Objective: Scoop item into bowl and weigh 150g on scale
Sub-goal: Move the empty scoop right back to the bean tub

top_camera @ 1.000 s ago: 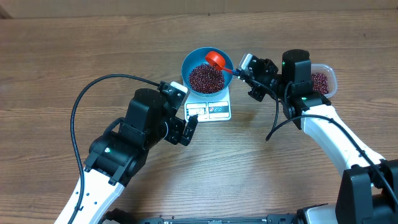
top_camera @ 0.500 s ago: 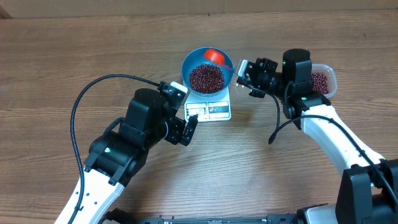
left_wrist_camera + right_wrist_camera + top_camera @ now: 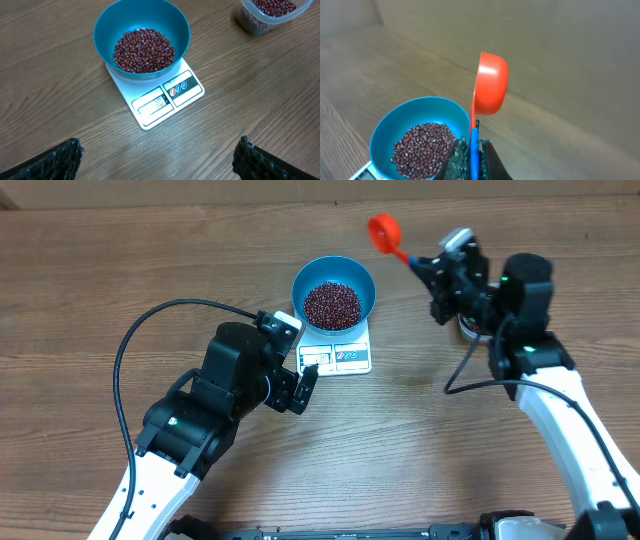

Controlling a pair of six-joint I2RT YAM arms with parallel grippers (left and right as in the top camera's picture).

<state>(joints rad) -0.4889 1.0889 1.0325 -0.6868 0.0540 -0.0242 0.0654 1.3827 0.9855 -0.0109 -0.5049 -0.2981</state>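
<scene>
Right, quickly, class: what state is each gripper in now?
Left gripper: open, holding nothing.
Right gripper: closed on the handle of the orange-red round plastic scoop.

Red scoop (image 3: 381,227) lifted away from bowl (image 3: 303,280).

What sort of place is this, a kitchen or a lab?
Probably a robotics lab bench, not a kitchen: two robot arms at a wooden table, with a scale, a blue bowl of beans and a plastic tub.
</scene>
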